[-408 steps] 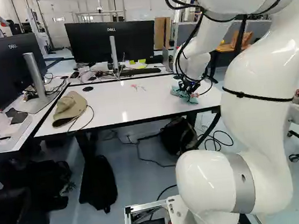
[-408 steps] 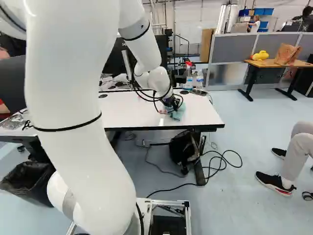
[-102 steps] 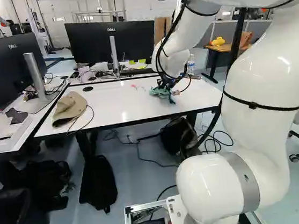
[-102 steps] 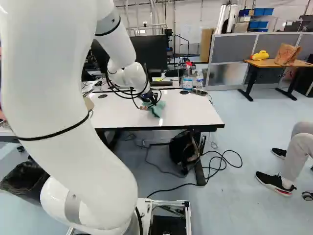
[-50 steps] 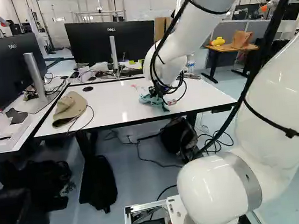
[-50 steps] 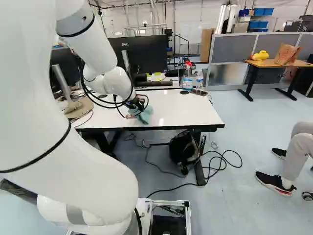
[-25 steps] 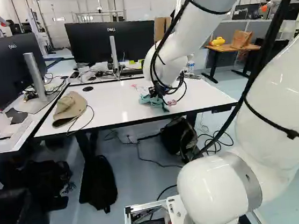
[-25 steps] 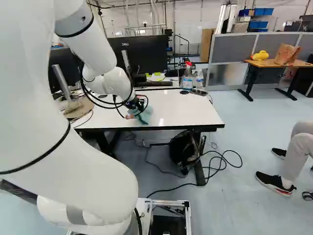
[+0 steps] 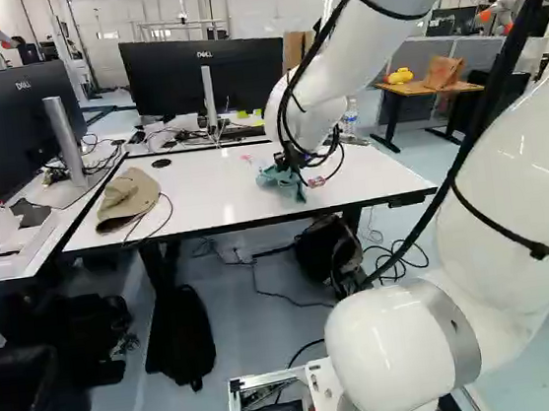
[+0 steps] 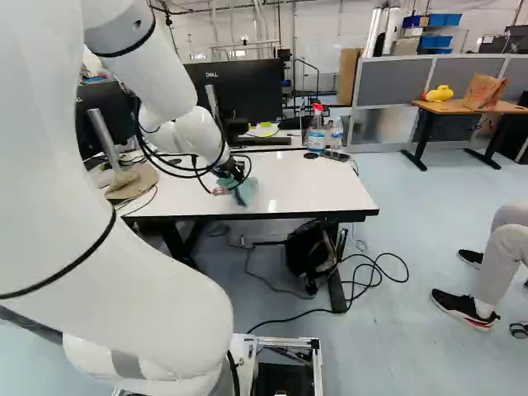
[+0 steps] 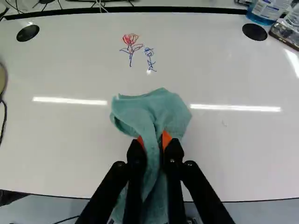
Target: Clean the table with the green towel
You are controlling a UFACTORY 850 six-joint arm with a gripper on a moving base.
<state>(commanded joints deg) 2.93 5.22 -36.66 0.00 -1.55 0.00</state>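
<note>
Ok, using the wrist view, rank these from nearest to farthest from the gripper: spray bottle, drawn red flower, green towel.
1. Green towel: nearest, pinched between the fingers of the gripper.
2. Drawn red flower: ahead of the gripper, beyond the towel.
3. Spray bottle: farthest, by the far edge of the table, beside a black round cap.

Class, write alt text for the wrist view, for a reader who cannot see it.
A black gripper pinches a bunched green towel between two orange-padded fingers, above a glossy white tabletop. Ahead of the towel, a red-and-blue flower drawing and a smaller blue drawing beside it still mark the surface.
</note>
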